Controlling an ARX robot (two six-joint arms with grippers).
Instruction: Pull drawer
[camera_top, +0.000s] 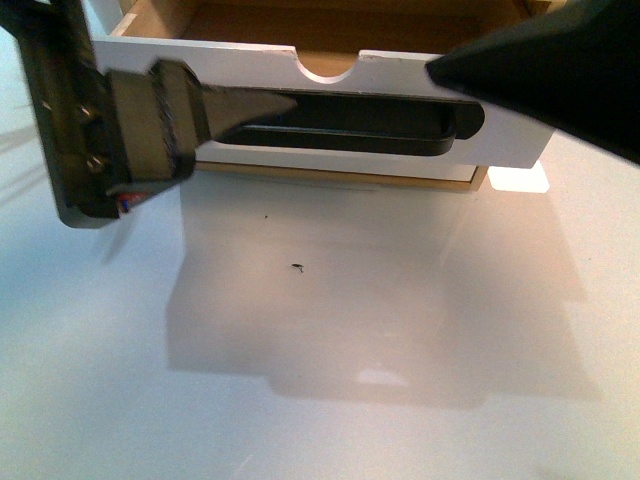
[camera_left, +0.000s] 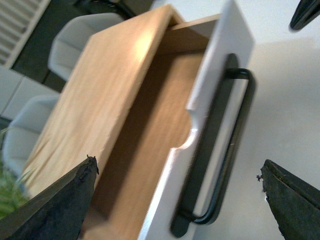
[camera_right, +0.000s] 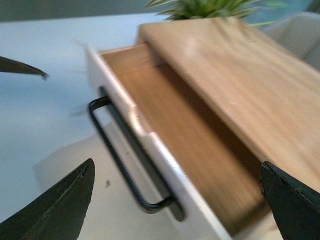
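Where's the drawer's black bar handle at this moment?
Front view, top centre: the black bar handle sits in the dark recess of the drawer front below the notch, left gripper at its left end, right gripper over its right end.

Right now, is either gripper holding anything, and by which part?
Nothing is held. The left gripper and right gripper are both open, their fingers clear of the drawer and its handle.

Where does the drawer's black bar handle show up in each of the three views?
Front view: bar handle lies across the upper middle, in the white front's dark recess.
Left wrist view: it runs slantwise between white front and bare table.
Right wrist view: same, blurred.
Shared landmark: the front's semicircular notch.
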